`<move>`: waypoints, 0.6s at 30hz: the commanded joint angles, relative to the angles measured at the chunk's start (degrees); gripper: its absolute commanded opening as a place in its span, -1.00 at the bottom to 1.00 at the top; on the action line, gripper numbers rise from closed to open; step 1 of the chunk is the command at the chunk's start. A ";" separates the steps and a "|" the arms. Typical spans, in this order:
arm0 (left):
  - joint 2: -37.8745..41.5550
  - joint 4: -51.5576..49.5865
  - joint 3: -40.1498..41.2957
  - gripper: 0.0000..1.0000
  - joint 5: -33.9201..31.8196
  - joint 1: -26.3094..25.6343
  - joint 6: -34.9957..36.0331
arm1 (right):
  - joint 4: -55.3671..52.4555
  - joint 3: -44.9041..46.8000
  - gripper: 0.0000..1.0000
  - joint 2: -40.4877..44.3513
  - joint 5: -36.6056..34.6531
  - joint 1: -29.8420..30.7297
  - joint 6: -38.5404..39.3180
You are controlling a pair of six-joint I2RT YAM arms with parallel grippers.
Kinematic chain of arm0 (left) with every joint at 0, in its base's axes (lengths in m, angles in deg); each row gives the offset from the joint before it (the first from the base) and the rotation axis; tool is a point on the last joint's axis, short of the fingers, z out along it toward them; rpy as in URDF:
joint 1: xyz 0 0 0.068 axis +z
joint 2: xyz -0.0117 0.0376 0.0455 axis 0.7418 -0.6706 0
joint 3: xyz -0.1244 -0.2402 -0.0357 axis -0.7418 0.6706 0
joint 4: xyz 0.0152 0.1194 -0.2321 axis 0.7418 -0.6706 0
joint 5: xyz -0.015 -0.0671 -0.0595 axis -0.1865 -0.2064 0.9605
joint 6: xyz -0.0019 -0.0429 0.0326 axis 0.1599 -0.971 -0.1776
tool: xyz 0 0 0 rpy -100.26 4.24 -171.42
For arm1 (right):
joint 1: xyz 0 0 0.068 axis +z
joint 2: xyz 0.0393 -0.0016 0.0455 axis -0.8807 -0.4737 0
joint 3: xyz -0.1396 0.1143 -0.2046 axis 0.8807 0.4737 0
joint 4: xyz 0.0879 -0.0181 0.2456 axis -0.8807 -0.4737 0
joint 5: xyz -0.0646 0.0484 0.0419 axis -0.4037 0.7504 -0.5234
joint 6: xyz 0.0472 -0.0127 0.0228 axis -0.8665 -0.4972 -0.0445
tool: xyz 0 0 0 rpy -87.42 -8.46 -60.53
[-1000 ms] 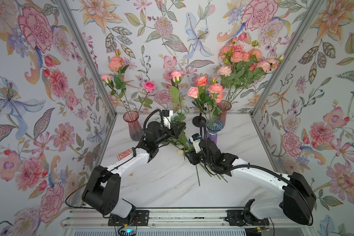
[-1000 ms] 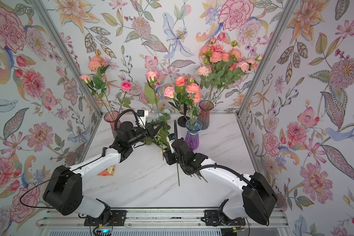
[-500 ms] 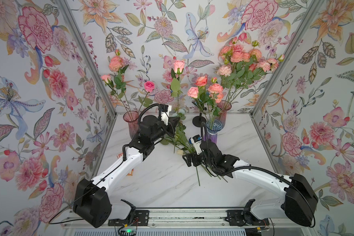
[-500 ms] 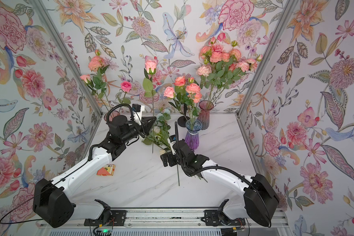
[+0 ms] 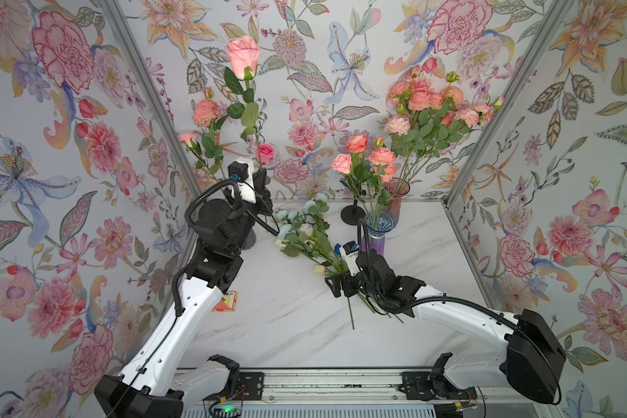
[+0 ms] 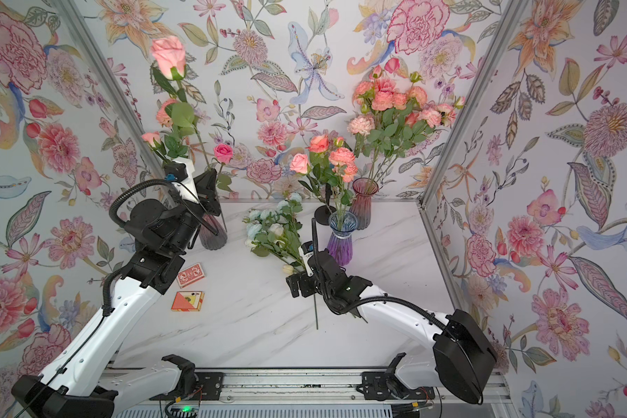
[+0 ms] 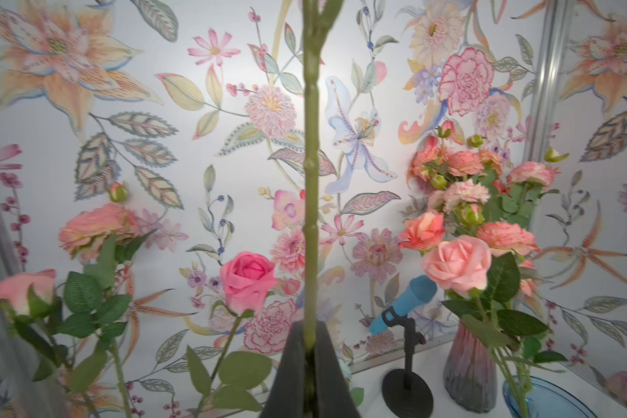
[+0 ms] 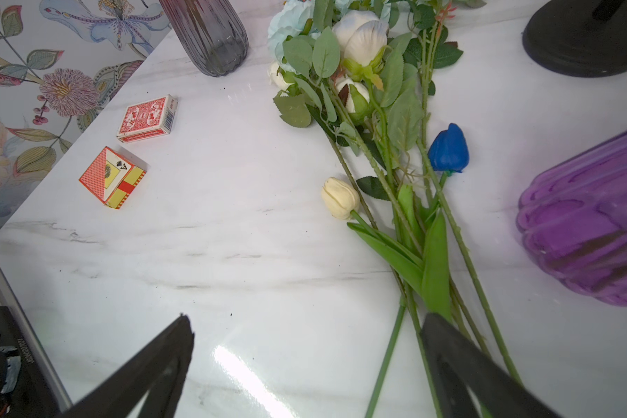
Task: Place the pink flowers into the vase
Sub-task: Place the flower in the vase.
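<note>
While aloft, one rose (image 5: 243,54) (three vases (image 6: 216,237) (image 6: 341,246) (image 6: 365,202)).

A pale pink rose (image 5: 243,54) stands upright on a long, leafy green stem, raised over the smoky grey vase (image 6: 213,233), which holds other pink and salmon blooms (image 5: 205,112).
</note>
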State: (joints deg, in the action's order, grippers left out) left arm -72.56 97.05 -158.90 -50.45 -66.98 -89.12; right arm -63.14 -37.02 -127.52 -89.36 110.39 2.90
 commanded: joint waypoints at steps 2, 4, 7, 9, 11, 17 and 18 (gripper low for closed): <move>0.94 6.64 -0.46 -1.00 -5.43 6.81 1.31 | 1.38 0.73 0.99 1.03 0.70 -0.40 0.35; 0.56 9.37 0.63 -1.00 -5.28 10.61 -0.48 | 2.01 1.08 0.99 1.06 0.92 -0.46 0.53; -0.93 13.12 2.03 -1.00 -5.96 14.66 -2.58 | 3.39 1.77 0.99 1.11 0.75 -0.72 0.62; -2.29 16.10 3.01 -1.00 -6.05 16.35 -2.88 | 3.93 1.81 0.99 0.91 1.41 -0.93 0.61; -3.89 18.74 3.52 -1.00 -5.72 17.84 -3.08 | 4.13 1.50 0.99 0.53 2.28 -1.25 1.04; -10.76 23.69 2.88 -1.00 -2.44 21.30 -7.65 | 7.39 1.91 0.99 0.91 6.47 -1.29 4.01; -11.90 24.24 2.77 -1.00 -2.24 21.40 -8.06 | 8.08 2.11 0.99 1.33 6.89 -1.29 4.46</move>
State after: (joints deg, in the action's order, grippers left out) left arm -82.33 116.53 -156.46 -54.78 -46.48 -94.28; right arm -58.70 -35.64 -127.49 -85.23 109.21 5.08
